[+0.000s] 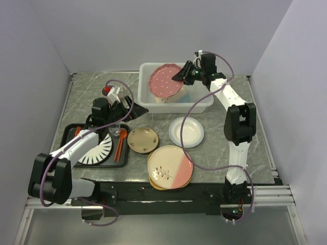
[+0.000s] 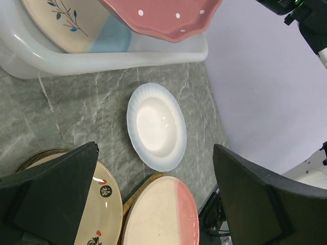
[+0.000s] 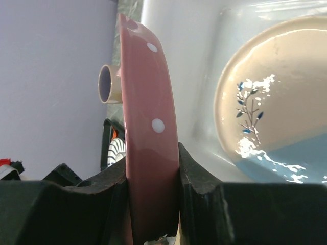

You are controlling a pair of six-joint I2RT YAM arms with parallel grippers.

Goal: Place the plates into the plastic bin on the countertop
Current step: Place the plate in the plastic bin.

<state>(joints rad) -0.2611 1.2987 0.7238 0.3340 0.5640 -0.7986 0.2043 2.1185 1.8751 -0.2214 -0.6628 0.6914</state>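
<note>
My right gripper [image 1: 182, 75] [image 3: 152, 204] is shut on the rim of a pink plate with white dots [image 1: 165, 80] [image 3: 147, 127], holding it tilted over the white plastic bin [image 1: 202, 106] [image 3: 199, 71]. A cream-and-blue plate with a sprig [image 1: 191, 94] [image 3: 273, 102] lies inside the bin. On the countertop [image 1: 219, 148] rest a white plate [image 1: 186, 131] [image 2: 156, 126], a small tan plate [image 1: 143, 140] [image 2: 102, 204] and a cream-and-pink plate [image 1: 170, 166] [image 2: 161, 214] on top of a stack. My left gripper [image 1: 131, 109] [image 2: 156, 199] hangs open above these, holding nothing.
A flat black tray [image 1: 70, 133] at the left carries a striped plate [image 1: 98, 151], orange spoons [image 1: 120, 143] and a small glass [image 1: 114, 129]. A cream cup [image 3: 109, 84] shows behind the pink plate. Walls close in on three sides.
</note>
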